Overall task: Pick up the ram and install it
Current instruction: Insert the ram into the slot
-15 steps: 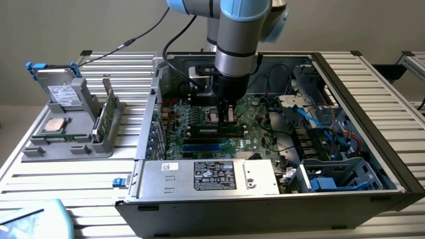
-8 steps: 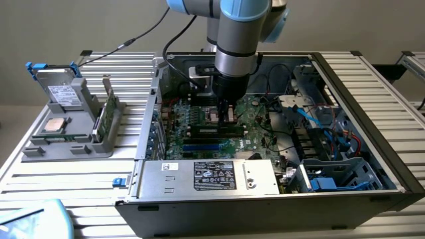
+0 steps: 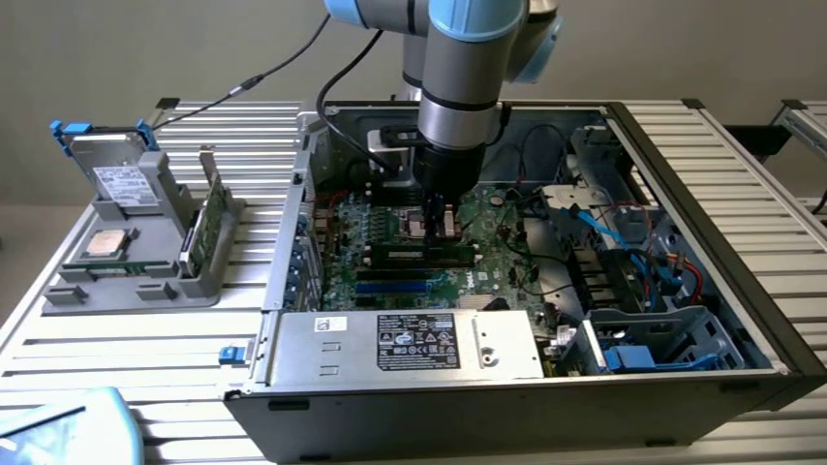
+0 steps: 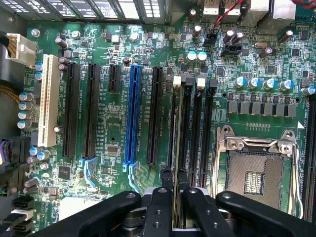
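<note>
Nearest, the open black metal computer case (image 3: 762,300) holds a silver boxed power supply (image 3: 413,341) and, behind it, a green motherboard (image 3: 506,225). Over that board's long black memory slots (image 4: 197,133), the gripper (image 3: 440,221) has its jaws pinched on a thin dark-green stick seen edge-on. It looks like the ram (image 4: 174,143) — upright between the fingertips — though I can't tell if it touches the slot beneath.
</note>
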Controlling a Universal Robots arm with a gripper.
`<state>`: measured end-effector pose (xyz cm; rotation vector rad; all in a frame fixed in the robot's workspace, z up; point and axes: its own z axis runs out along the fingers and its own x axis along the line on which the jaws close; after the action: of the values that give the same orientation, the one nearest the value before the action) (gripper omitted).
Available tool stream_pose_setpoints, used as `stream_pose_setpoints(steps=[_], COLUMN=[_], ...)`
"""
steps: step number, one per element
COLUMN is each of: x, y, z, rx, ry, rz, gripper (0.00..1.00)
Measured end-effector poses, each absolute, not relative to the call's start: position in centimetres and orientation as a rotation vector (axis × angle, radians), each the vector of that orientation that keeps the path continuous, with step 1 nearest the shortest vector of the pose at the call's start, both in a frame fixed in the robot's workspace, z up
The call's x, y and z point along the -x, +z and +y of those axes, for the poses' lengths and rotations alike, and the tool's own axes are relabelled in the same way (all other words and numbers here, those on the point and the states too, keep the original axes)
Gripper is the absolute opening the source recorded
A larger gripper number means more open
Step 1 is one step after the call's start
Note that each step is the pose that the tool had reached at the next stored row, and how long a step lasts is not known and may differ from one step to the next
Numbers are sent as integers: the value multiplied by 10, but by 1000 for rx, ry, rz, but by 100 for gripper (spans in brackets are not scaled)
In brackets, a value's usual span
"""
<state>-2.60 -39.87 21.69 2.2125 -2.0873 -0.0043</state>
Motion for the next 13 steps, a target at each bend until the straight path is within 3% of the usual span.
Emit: stream_pose_setpoints(steps=[11, 13], x=[26, 26], y=[217, 217], z=[-398, -398], rx=[-2213, -2213], ry=[-5, -5], rz=[-2086, -2087], gripper=[14, 22])
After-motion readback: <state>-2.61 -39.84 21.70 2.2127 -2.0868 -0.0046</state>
